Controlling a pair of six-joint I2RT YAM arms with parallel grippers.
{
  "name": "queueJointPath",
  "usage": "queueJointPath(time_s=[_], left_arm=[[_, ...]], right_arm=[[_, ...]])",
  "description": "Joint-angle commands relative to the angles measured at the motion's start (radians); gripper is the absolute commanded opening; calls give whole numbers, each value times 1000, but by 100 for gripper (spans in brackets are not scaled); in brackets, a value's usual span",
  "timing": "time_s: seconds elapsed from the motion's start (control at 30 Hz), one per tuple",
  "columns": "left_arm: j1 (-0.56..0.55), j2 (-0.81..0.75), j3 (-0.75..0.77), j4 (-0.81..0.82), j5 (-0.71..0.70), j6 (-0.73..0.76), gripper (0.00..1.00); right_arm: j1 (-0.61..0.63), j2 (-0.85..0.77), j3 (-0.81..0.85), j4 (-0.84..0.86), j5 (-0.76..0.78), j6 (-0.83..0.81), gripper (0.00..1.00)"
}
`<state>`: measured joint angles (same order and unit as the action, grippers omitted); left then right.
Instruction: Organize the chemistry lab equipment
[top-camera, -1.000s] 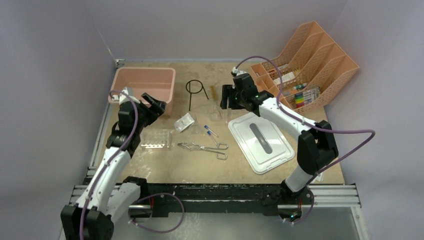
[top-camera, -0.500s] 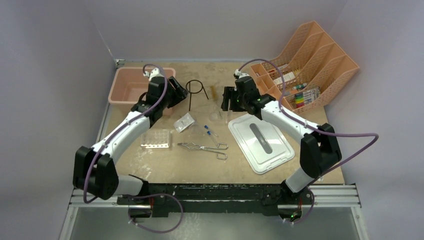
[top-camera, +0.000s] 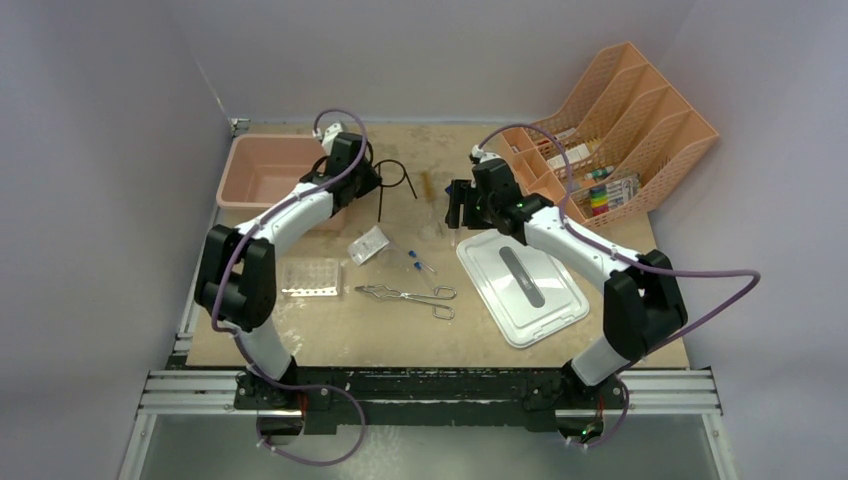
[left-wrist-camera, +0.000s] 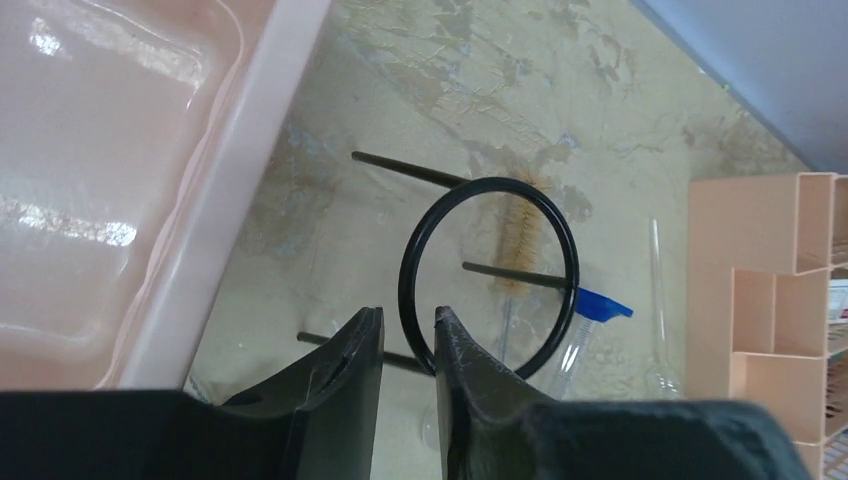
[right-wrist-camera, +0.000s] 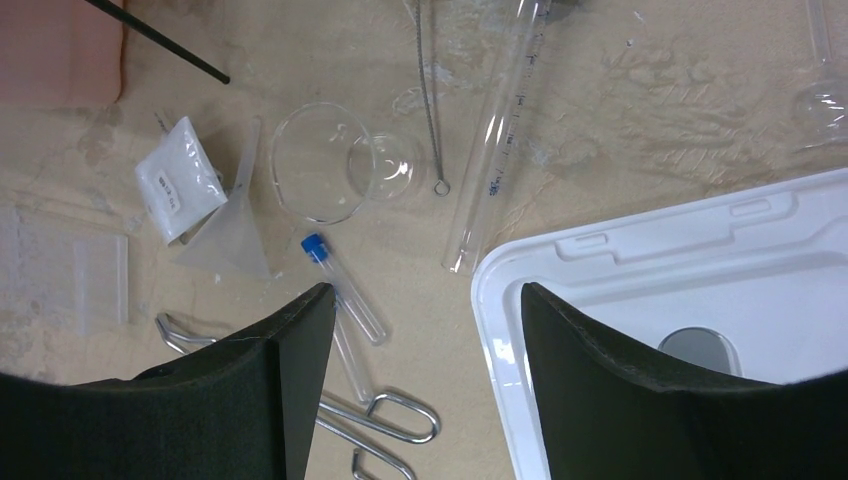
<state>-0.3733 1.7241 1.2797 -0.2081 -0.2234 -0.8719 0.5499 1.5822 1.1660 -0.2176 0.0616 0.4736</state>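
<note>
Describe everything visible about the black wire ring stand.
The black wire ring stand is thin dark rod: one closed round ring with three straight legs running off it, standing upright. It rests on the tan table at the far side, just beside the pink bin, with the brush close by. The left gripper sits at the ring's near edge, fingers a narrow slit apart; one fingertip overlaps the wire, but no grip shows.

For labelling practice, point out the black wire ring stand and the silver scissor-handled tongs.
Black wire ring stand (left-wrist-camera: 510, 274): left wrist view, on the leg crossing its ring.
Silver scissor-handled tongs (top-camera: 405, 294): top external view, mid-shaft.
</note>
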Motion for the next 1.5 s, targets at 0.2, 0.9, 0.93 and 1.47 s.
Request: queueJointPath(time_s=[0.2,0.9,0.93,1.47], left_arm=[[-4,144,185,-47,25,84,7],[132,-112,347,19,202,123,0],[155,-138,340,15,211,126,0],[359,-352,171,-248,108,221,0]], right_arm=[[3,-63,-13,28,61,-52,71],[2,-90,-8,37,92,-60,71],[3,-90,-8,38,92,-58,71],[4,-38,30,2,75,-46,71]])
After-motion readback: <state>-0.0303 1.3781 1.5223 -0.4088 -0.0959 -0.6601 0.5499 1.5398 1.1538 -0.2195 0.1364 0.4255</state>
